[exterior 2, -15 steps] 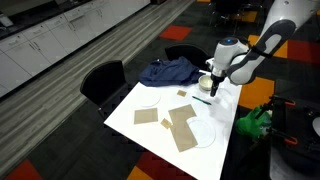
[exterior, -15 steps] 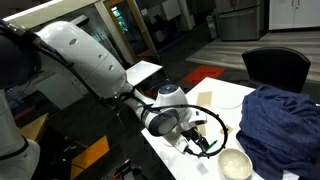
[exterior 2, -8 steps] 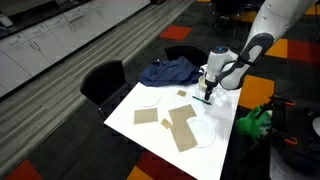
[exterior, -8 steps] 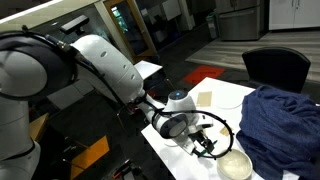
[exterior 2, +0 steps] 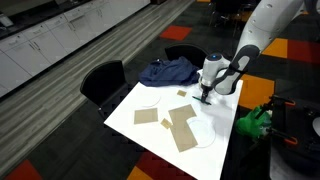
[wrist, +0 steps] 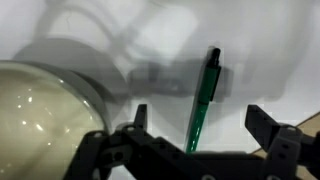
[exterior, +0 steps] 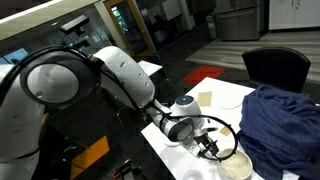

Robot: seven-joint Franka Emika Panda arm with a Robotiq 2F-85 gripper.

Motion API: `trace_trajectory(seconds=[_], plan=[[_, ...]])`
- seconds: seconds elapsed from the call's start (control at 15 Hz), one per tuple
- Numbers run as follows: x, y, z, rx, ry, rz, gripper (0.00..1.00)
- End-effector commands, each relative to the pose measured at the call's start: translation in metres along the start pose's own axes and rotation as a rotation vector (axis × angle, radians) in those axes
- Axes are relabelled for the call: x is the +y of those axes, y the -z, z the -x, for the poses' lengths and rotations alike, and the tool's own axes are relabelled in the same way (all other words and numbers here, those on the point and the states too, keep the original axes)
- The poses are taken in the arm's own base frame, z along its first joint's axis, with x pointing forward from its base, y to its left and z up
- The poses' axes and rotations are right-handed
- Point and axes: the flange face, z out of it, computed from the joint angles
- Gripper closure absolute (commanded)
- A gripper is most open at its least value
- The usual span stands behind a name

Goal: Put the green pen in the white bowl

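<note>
Gripper (wrist: pixel 200 125) spread astride pen (wrist: pixel 207 88); bowl (wrist: pixel 45 110) near left in wrist view. Lower, pinch mid-shaft squarely.

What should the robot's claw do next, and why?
Probably drop a little lower and pinch shut on the green pen. In the wrist view the gripper is open with a finger on each side of the pen, which lies on the table beside the white bowl, not yet gripped.
</note>
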Motion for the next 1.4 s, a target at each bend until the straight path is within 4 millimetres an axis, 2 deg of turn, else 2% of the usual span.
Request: trace_trajectory(seconds=[0.0,0.07,0.2,0.27,0.53,0.8,0.93,1.07,1.33], plan=[[0.001,-0.012,-0.008,0.024,-0.018,0.020,0.05],[0.002,-0.015,-0.009,0.019,-0.019,0.021,0.07],[0.003,-0.020,-0.009,0.014,-0.017,0.022,0.20],[0.003,-0.022,-0.009,0.012,-0.017,0.022,0.35],[0.003,-0.028,-0.010,0.007,-0.014,0.021,0.66],[-0.003,-0.024,-0.013,0.008,0.001,0.021,0.96],[-0.009,-0.019,-0.013,0.005,0.016,0.021,1.00],[-0.014,-0.010,-0.011,0.009,0.032,0.024,0.97],[-0.029,0.018,-0.011,0.039,0.068,0.058,0.97]])
